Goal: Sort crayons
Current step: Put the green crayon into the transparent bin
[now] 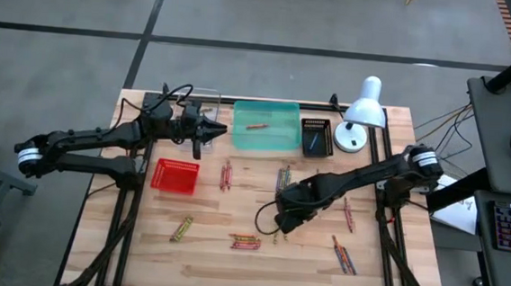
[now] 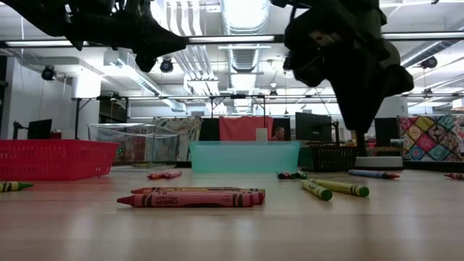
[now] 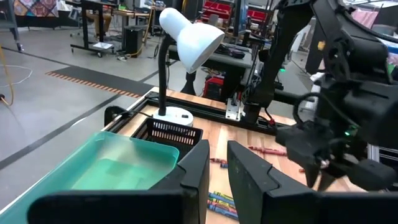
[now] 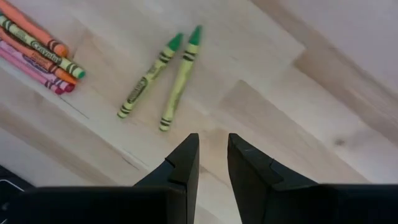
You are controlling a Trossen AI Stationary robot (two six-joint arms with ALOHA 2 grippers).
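Crayons lie on the wooden table in small groups: an orange-and-pink bunch (image 1: 245, 242), two green ones (image 4: 163, 81) side by side, and others (image 1: 227, 174) (image 1: 284, 177) (image 1: 344, 256) (image 1: 181, 228). One orange crayon (image 1: 257, 125) lies in the teal tray (image 1: 282, 143). My right gripper (image 4: 212, 146) points steeply down above bare wood beside the green pair, narrowly open with nothing between its fingers. My left gripper (image 3: 217, 163) hangs level in the air at the teal tray's left edge (image 1: 223, 130), fingers slightly apart and holding nothing.
A red mesh basket (image 1: 174, 175) stands at the left and a clear box (image 1: 200, 99) at the far left. A black basket (image 1: 315, 135) holds a blue crayon, next to a white desk lamp (image 1: 363, 114) at the far right. Bare wood lies along the near edge.
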